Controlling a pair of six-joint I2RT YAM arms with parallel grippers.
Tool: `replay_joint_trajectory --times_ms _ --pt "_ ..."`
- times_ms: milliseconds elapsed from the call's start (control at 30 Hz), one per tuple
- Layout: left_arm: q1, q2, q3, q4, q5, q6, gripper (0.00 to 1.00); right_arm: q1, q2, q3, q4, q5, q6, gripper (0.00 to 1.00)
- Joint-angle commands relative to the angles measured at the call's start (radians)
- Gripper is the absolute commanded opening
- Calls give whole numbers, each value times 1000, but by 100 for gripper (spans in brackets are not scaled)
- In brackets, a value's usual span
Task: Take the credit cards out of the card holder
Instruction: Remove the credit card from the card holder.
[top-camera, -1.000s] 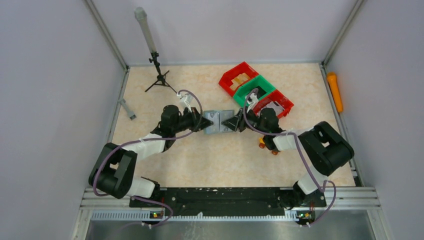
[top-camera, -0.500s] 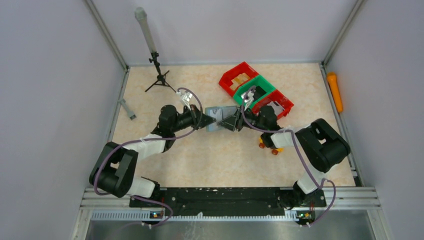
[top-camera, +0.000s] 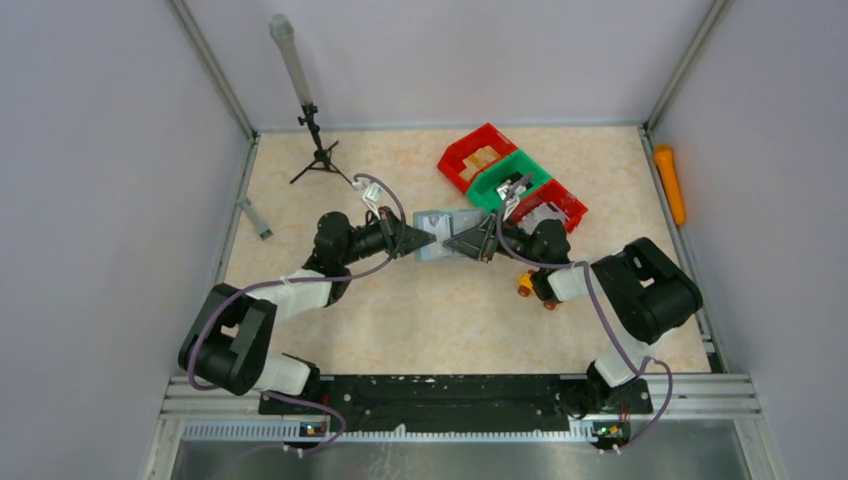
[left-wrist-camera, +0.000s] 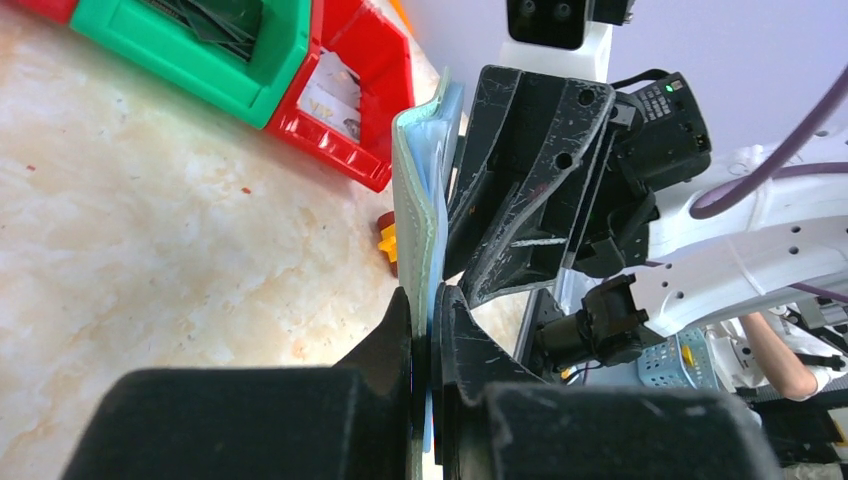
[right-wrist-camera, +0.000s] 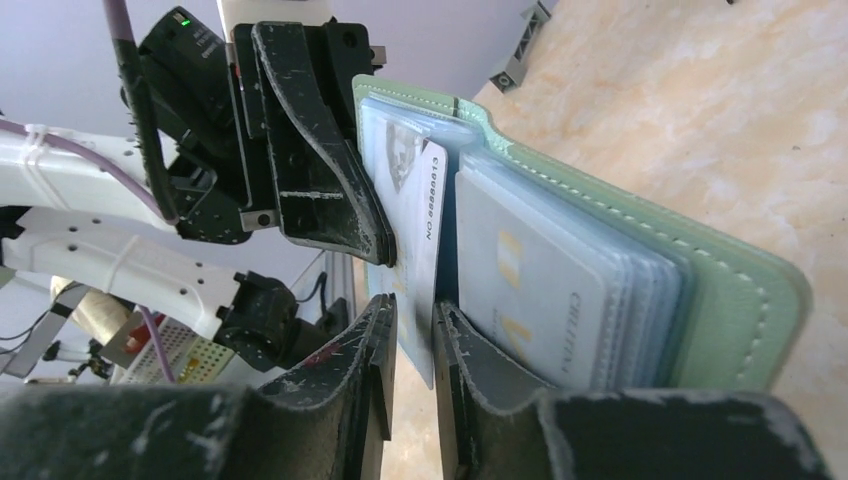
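Card holder (top-camera: 440, 222): thin, square, grey-green stitched wallet with clear plastic sleeves (right-wrist-camera: 655, 300) inside. It sat just above centre in the top view, held up roughly flat and opened like a book. In the left wrist view it ran edge-on up mid-frame (left-wrist-camera: 412, 200), with one cover clamped tight in the left gripper (left-wrist-camera: 428, 310).

Credit cards (right-wrist-camera: 540, 290): pale, flat rectangular cards stacked in the sleeves, filling centre-right of the right wrist view; their printing was only partly legible. One white card (right-wrist-camera: 428, 225), with a number printed along its edge, stuck out of the sleeves at frame centre. It lay between the fingers of the right gripper (right-wrist-camera: 412, 315); contact on both faces was not confirmed.
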Motion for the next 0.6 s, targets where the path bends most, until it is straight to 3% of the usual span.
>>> replay_joint_trajectory --times_ms 0,167,300,567 --pt "-3 3 -6 96 28 -13 0 -11 -16 -2 195 -48 59 18" --pt "-3 4 -7 98 27 -16 4 -16 -14 -9 221 -53 70 9" --pt "-3 4 -12 109 27 -23 17 -24 -11 -9 216 -46 75 0" --pt "-2 -4 -26 148 29 -42 21 -49 11 -15 243 -40 103 0"
